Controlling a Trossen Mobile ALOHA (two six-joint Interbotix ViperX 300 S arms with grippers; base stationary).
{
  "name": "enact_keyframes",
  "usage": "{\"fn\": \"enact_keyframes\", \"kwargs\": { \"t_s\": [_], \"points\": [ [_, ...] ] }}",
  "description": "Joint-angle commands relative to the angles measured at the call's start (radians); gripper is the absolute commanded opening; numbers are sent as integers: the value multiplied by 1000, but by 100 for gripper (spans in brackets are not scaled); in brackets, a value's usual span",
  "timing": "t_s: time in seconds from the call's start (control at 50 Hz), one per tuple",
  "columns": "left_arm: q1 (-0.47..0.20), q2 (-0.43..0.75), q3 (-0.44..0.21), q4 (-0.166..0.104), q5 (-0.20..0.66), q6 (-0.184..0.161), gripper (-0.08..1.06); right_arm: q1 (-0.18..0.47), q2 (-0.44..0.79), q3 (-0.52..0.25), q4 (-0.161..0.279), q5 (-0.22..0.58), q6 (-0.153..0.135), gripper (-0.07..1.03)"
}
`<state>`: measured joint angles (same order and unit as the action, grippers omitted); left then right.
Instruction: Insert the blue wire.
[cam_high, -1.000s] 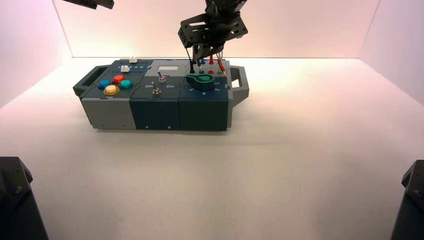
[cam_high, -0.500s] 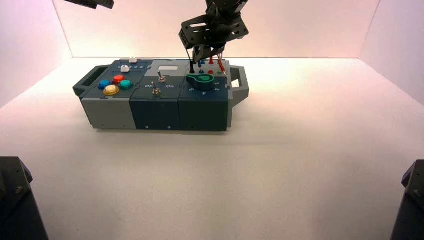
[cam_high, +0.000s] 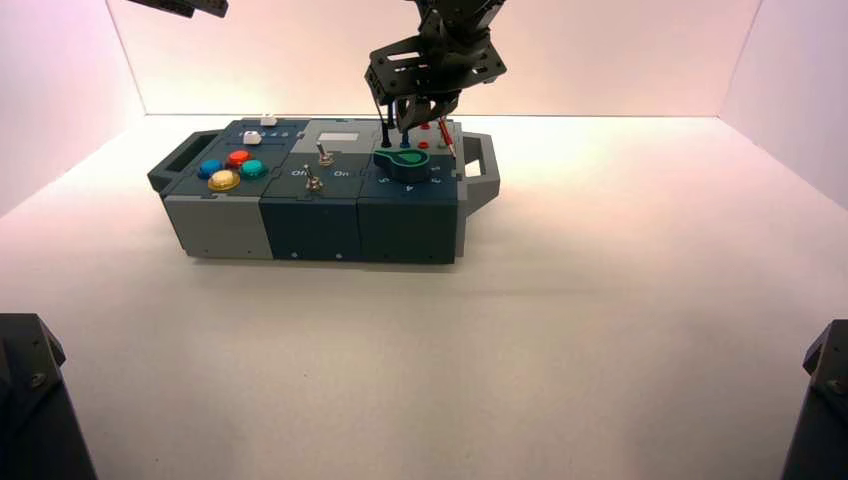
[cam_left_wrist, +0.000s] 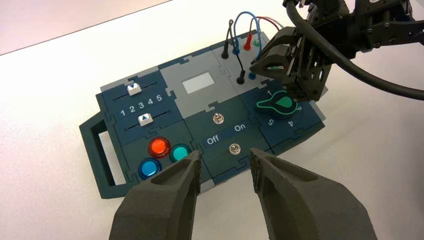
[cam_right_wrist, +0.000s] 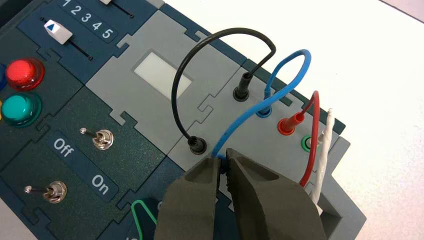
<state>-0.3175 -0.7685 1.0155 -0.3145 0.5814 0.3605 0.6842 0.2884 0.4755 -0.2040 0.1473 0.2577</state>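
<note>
Tightly, the dark matte right gripper (cam_right_wrist: 222, 167) pinches the smooth, looped blue wire (cam_right_wrist: 265, 102) beside an arched black wire (cam_right_wrist: 175, 75).

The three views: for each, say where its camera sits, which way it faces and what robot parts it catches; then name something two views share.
High: above and behind the arms, facing down at the box; both arms show.
Left wrist: on the left arm, facing the box; its own fingers and the right arm show.
Right wrist: on the right arm, facing the wires; its own fingers show.
Both wrist views share the blue wire.
</note>
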Motion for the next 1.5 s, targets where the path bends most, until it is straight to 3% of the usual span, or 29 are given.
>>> {"fn": "enact_keyframes", "kwargs": {
  "t_s": [0.02, 0.68, 0.9, 1.24, 1.5],
  "points": [
    [0, -2, -12, 2, -8, 6, 53, -5, -15, 2, 0, 12, 0, -3],
    [0, -2, -12, 2, -8, 6, 53, -5, 40, -2, 0, 14, 0, -2],
    [0, -2, -12, 2, -9, 8, 53, -3, 31, -5, 5, 23, 2, 15],
    [3, -17, -12, 2, -9, 6, 53, -3, 9, -35, 5, 138, 2, 37],
    [3, -14, -12, 2, -9, 8, 53, 0, -26, -80, 5, 265, 0, 37]
  ]
}}
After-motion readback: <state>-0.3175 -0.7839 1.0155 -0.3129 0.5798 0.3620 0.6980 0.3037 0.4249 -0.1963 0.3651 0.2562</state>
